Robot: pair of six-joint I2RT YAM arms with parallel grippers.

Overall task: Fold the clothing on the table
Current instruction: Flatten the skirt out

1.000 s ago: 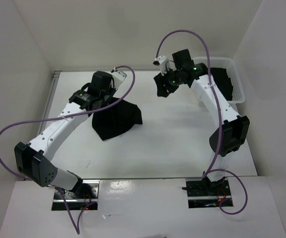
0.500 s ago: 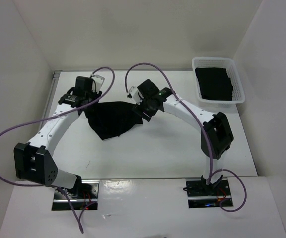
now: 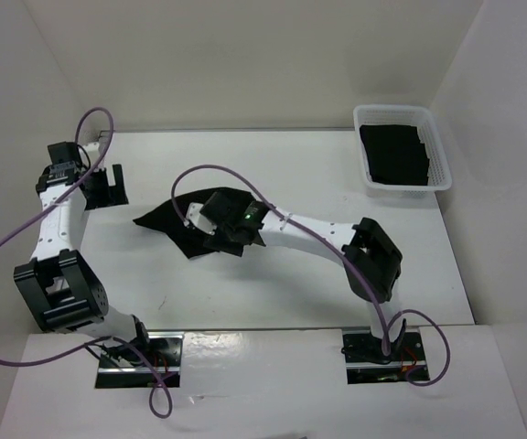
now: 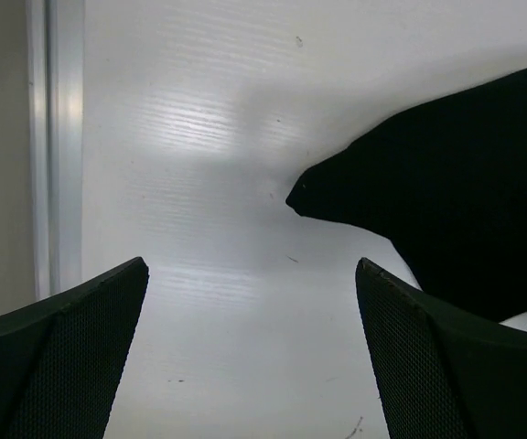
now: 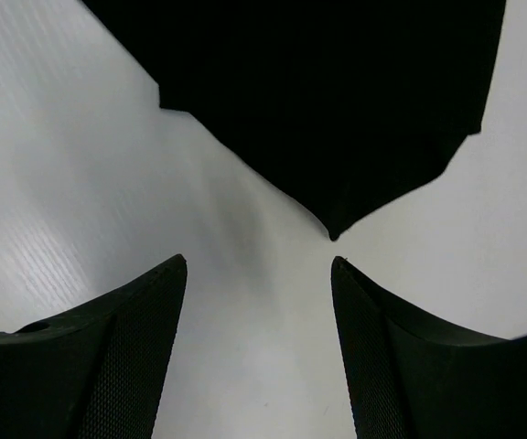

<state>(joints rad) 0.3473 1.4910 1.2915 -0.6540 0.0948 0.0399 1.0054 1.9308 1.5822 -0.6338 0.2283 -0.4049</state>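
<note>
From above, the right arm's wrist covers the near right part of the clothing [image 3: 158, 218], so its full outline cannot be made out. Both wrist views cut the fabric off at the frame edge.

The clothing lies on the table [image 3: 291, 283], left of centre, with one corner pointing left. The right arm reaches low across the table. The right gripper [image 5: 259, 265] hovers with jaws parted and empty — a pointed fabric tip sits just ahead of the gap.

The left arm stands bent at the table's left edge. The left gripper [image 4: 250, 274] is spread wide and holds nothing, near the grey rail [image 4: 53, 137]. A white basket [image 3: 439, 151] at the far right holds dark fabric — what kind, I cannot tell.
</note>
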